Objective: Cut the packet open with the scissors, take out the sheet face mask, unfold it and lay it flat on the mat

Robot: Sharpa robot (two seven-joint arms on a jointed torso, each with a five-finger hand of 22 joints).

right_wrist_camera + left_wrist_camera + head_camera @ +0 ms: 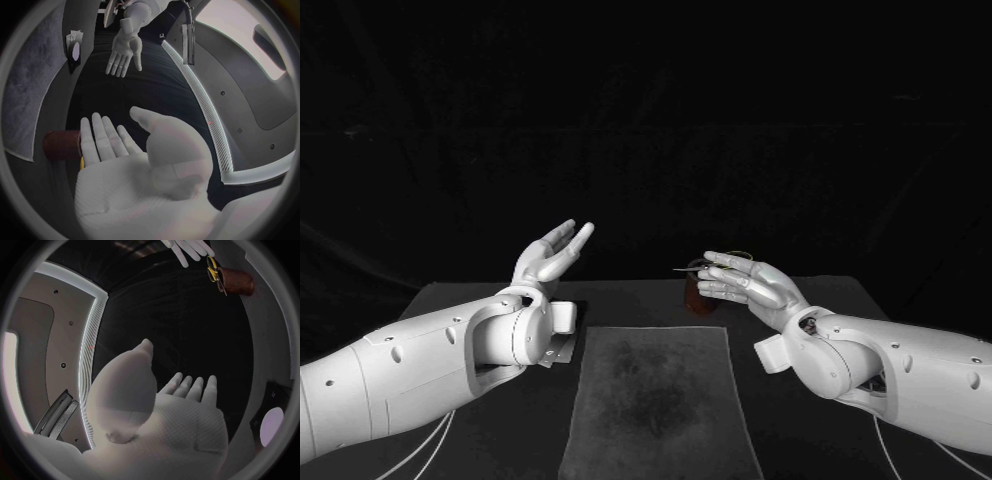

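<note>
Brown holder (700, 300), scissors (214, 271) lying across its top, just beyond right hand (750, 283); both hands spread, empty; left hand (554, 255) farther off.

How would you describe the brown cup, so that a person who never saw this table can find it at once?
Begin at the grey mat lying in the middle of the black table. Beyond its far right corner, close to the right robot hand, stands a brown cup. It is the one brown thing there, and scissors with yellow on the handles lie across its top.
</note>
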